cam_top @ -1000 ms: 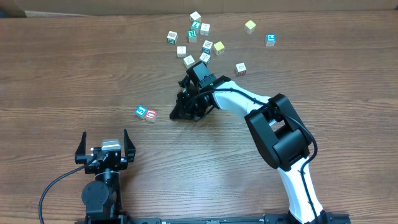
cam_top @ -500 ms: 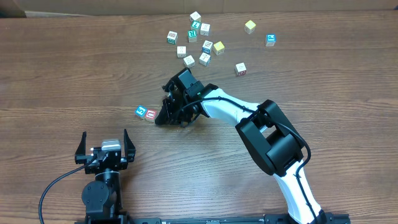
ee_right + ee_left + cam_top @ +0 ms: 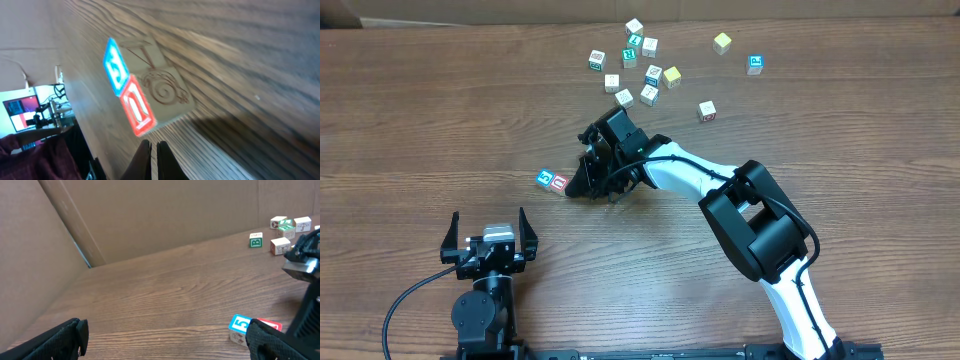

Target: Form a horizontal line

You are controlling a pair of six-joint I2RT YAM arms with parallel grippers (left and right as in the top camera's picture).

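At three o'clock of the red-marked cube [image 3: 560, 183], the right gripper [image 3: 576, 190], pinched shut and empty, has slid in, probably to nudge the line [image 3: 552, 181] straight.

the black left gripper [image 3: 487, 224] sits close over its own base, jaws spread wide; the white-and-black right arm [image 3: 692, 176] stretches far forward and leftward, its black right gripper [image 3: 151, 151] tilted downward, fingers pressed together

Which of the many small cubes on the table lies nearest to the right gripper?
The red-marked cube, which touches a blue-marked cube. The right gripper is just beside it, while the other cubes lie scattered beyond the arm.
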